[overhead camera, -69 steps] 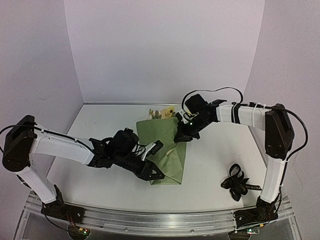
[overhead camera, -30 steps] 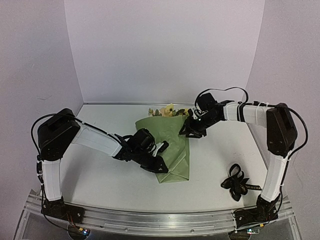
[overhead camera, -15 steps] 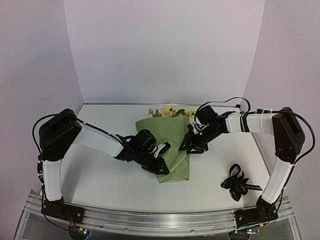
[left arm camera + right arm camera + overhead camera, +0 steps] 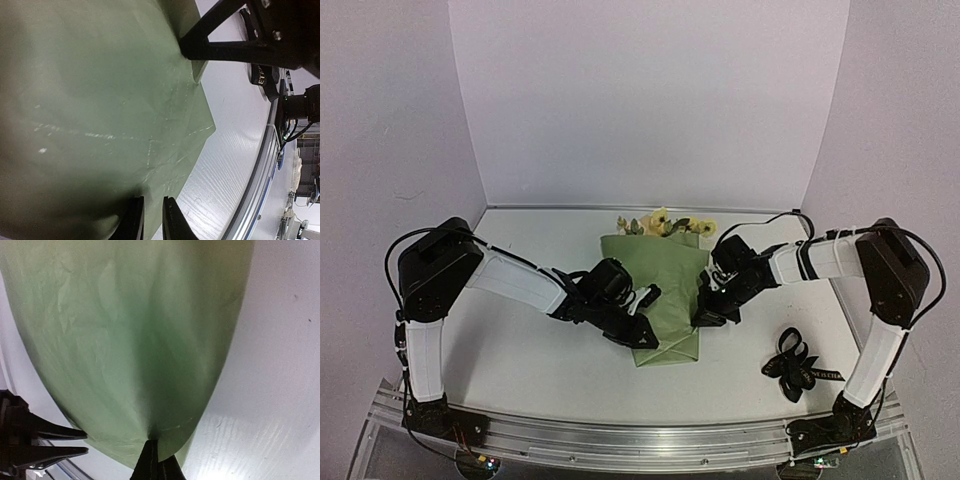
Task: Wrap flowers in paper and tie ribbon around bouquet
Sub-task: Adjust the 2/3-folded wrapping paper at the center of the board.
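white table bears paper, left tool and right tool pinching it.

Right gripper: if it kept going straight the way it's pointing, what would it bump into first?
The paper. The right gripper has its jaws shut on the paper's edge, so going straight on would push it further into the green wrap. What lies inside the wrap cannot be seen.

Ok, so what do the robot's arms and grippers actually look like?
Both the left arm and right arm have white links, bulky black joints, and thin black cables looping alongside. The left gripper and right gripper are black, with slim, tapering fingers.
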Robot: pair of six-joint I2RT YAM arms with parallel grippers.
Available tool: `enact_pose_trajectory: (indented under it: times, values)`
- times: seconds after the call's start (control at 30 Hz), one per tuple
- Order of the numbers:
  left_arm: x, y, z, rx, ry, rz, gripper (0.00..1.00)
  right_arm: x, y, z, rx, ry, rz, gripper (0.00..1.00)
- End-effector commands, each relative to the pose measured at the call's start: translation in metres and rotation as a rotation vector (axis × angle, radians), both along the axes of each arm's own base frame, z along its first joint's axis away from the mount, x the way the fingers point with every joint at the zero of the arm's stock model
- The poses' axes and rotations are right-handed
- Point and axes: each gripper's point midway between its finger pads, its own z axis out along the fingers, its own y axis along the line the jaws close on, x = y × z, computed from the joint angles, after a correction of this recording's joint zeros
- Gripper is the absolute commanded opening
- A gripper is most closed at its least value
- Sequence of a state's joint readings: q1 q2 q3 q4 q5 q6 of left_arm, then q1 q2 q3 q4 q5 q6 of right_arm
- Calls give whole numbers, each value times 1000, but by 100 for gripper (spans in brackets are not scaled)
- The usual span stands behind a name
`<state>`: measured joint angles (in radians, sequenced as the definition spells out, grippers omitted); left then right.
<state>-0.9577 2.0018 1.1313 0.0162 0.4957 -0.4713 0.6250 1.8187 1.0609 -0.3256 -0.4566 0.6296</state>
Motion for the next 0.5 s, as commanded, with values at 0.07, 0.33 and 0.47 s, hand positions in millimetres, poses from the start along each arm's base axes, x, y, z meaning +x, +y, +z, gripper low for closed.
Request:
enact_pose_trajectory:
  times: [0.07,0.33,0.47]
  values:
    - [-3,-1,26,-43,-38,-25,15,-11,-14,-8,-73,-89,-31,0]
    - [-10,12,21,-28,-12,-19,16,-36,8,-31,-103,-97,-53,0]
    - [-20,26,17,1,6,-21,15,-48,22,-31,-102,-106,-71,0]
